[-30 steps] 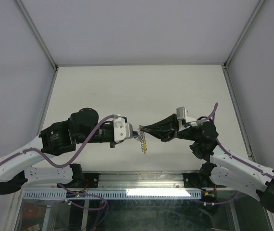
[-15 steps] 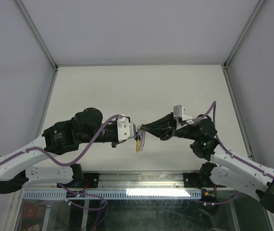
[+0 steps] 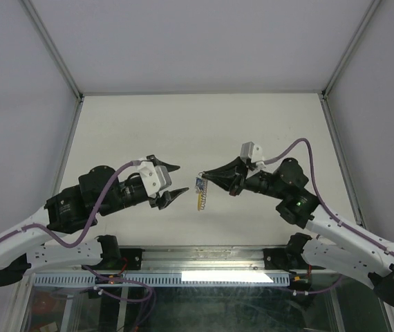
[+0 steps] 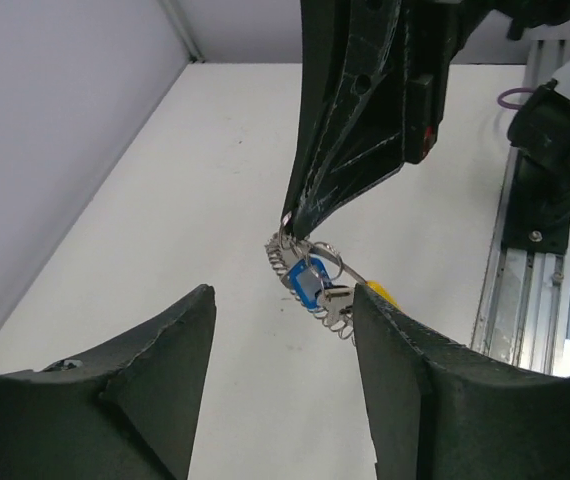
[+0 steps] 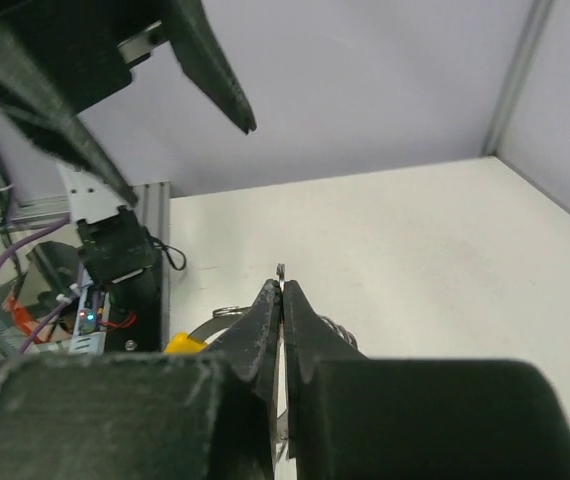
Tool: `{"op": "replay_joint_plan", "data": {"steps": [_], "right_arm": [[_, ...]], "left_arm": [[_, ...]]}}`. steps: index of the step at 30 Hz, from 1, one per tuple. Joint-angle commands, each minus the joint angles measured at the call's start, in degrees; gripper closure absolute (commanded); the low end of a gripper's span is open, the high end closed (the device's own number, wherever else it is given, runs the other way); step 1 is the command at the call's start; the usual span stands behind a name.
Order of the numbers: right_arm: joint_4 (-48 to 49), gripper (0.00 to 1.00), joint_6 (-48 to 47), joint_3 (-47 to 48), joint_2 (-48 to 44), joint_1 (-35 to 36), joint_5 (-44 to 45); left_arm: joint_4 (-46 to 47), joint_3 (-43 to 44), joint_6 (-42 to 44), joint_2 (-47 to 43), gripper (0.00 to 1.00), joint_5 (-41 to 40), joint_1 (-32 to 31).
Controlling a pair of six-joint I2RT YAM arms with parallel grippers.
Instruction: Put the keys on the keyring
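The keyring (image 3: 200, 196), a ribbed silvery loop with a yellow segment (image 4: 381, 293), hangs above the table from my right gripper (image 3: 204, 178), which is shut on its top edge. In the right wrist view the right gripper (image 5: 281, 287) is pinched flat on a sliver of the ring's metal. Two keys hang on the keyring: one with a blue head (image 4: 305, 281) and a plain silver one (image 4: 336, 300). My left gripper (image 3: 174, 180) stands open a little to the left of the ring, touching nothing. In the left wrist view its dark fingers (image 4: 161, 375) frame the dangling ring.
A metal rail (image 3: 204, 259) runs along the near table edge between the arm bases. White walls with grey posts (image 3: 53, 52) close in the table on three sides. A purple cable (image 3: 290, 149) loops over the right arm.
My left gripper has opened and drawn back to the left, away from the keyring. The right gripper, still shut on the ring, has shifted slightly away from the arm bases.
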Motion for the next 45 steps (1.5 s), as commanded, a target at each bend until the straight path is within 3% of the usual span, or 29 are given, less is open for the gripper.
{"op": "replay_joint_plan", "data": {"steps": [1,8,12,15,21,31,45], "right_arm": [[-15.1,1.00,-3.6,7.5,-0.7,0.0,12.9],[-29.7,1.00,-3.3,11.6,1.0,0.0,22.5],[-37.7,1.00,-2.4,13.9,1.9,0.0,27.1],[-45.9,1.00,-1.7,16.9,3.8,0.0,30.7],[-58.4,1.00,-0.5,22.8,11.6,-0.1,34.2],[-55.1,1.00,-2.4,28.2,29.1,-0.8,34.7],[-40.2,0.96,-2.0,32.5,46.1,-3.2,30.8]], "left_arm": [[8.2,-4.2,-4.3,-1.2,0.40,-11.1,-0.3],[12.6,-8.3,-9.0,-1.1,0.15,-21.4,3.2],[11.9,-8.9,-14.0,1.0,0.03,-14.0,15.8],[12.4,-10.0,-16.8,2.1,0.01,-6.4,24.0],[12.0,-10.4,-18.7,4.7,0.01,-2.6,28.7],[5.7,-9.4,-21.2,7.8,0.01,-4.7,31.2],[6.0,-14.5,-24.0,5.5,0.01,3.6,42.9]]}}
